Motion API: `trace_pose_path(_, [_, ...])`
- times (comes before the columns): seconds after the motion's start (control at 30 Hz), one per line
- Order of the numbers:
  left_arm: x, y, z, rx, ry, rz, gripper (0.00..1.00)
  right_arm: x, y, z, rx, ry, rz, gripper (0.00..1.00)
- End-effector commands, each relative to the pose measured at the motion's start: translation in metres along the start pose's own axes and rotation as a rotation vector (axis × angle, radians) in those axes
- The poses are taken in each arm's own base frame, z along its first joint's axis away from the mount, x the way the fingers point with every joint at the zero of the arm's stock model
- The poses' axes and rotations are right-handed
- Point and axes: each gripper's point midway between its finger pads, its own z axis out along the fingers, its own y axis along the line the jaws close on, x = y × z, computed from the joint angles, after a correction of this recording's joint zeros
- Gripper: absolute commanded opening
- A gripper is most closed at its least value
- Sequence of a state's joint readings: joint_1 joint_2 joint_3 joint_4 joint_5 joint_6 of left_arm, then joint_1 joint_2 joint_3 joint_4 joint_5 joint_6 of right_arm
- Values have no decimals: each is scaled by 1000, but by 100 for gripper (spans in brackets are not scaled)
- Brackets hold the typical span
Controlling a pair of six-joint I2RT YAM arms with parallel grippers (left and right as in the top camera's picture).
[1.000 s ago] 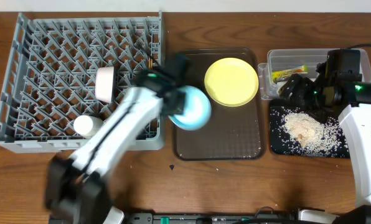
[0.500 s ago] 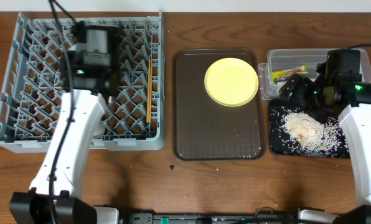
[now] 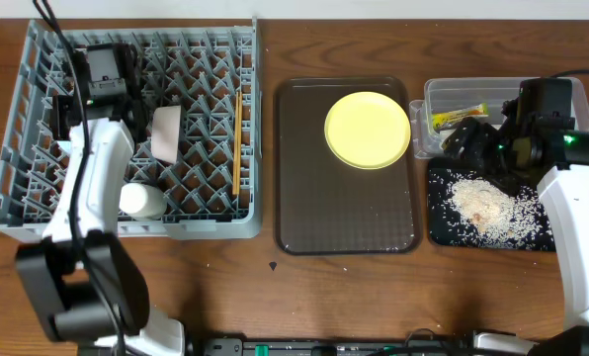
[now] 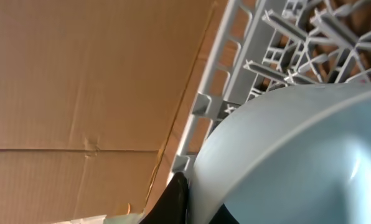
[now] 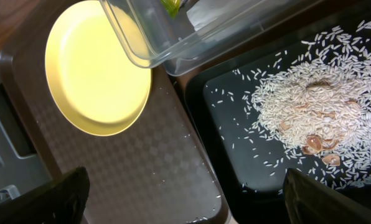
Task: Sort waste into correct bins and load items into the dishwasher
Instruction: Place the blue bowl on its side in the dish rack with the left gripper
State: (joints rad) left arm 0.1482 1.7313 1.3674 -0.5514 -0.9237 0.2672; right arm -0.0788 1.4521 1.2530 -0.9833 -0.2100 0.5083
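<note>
My left gripper (image 3: 65,111) is over the far left of the grey dishwasher rack (image 3: 206,59) and is shut on the light-blue bowl (image 4: 297,162), whose wall sits between the fingers (image 4: 195,208). The white bowl (image 3: 166,133) lies on its side in the rack. The chopsticks (image 3: 237,143) lie along its right side. The yellow plate (image 3: 368,130) sits on the brown tray (image 3: 344,218). My right gripper (image 5: 192,208) is open and empty above the edge of the black tray (image 3: 443,232), which holds rice (image 3: 487,208). The wrapper (image 3: 460,117) lies in the clear tub (image 3: 433,94).
A white cup-like item (image 3: 141,201) stands at the rack's near edge. The right wrist view shows the plate (image 5: 98,68), the clear tub's corner (image 5: 192,37), the rice (image 5: 310,106) with pale lumps in it, and a few stray grains on the brown tray (image 5: 142,174).
My left arm has swung left with the light-blue bowl, from the brown tray's edge to the rack's far left side. The right arm has not moved.
</note>
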Motion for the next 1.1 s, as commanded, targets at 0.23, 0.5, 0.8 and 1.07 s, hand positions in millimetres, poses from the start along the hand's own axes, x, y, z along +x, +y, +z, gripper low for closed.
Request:
trace_pose_path(0.23, [5,2,34,-260,85,60,8,3,2,0,0,7,-8,98])
trace_pose_path(0.5, [-2,12,32,-318,73,32,8,2,2,0,-2,3,-9,98])
trace_pose_path(0.8, [-10,-4,24,-286,34,42,8,2,2,0,-2,3,-9,98])
trace_pose_path(1.07, [-10,-38,27,-267,31,120,8,2,2,0,-2,3,-9,98])
